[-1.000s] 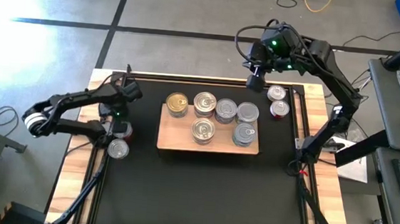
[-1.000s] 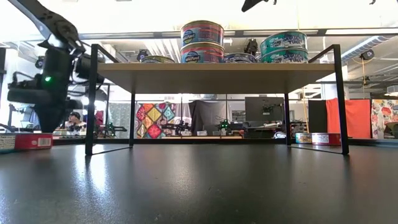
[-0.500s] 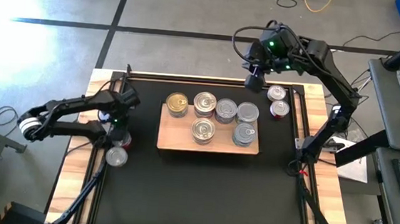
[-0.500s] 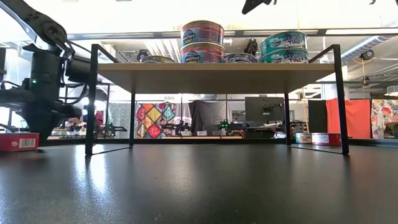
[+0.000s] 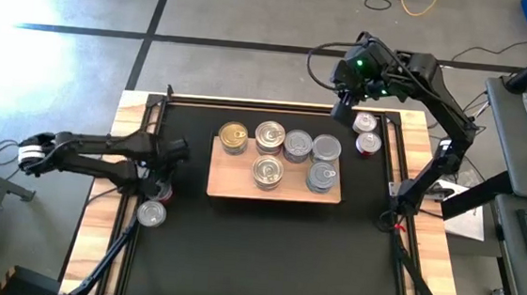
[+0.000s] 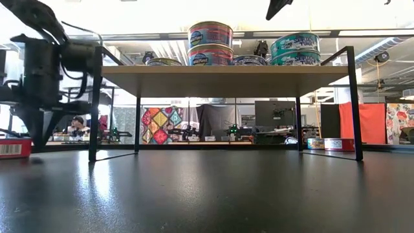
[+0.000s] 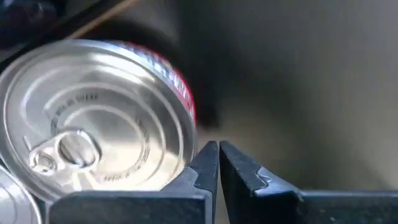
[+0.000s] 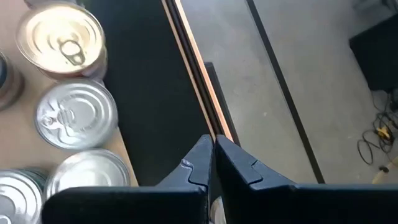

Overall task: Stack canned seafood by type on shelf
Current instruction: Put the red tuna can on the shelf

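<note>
My left gripper (image 7: 217, 163) clenched, empty, low over mat just beside red-label tin (image 7: 99, 121) at table's left edge. Right gripper (image 8: 211, 158) clenched too, empty, up over back table edge. Shelf (image 5: 274, 192) mid-mat, at least eight tins (image 5: 283, 155) on top.

Both my arms (image 5: 103, 144) dark, near black, slim jointed links. White band ring on left arm's far joint (image 5: 25, 156), well back from claw. Green light glows on right arm's wrist housing (image 5: 357, 61), just behind claw. Black cable loops off that housing. My left claw (image 7: 217, 163): two matte black fingers, angular, tapering to pointed tips. Right claw (image 8: 212, 154) same shape.
</note>
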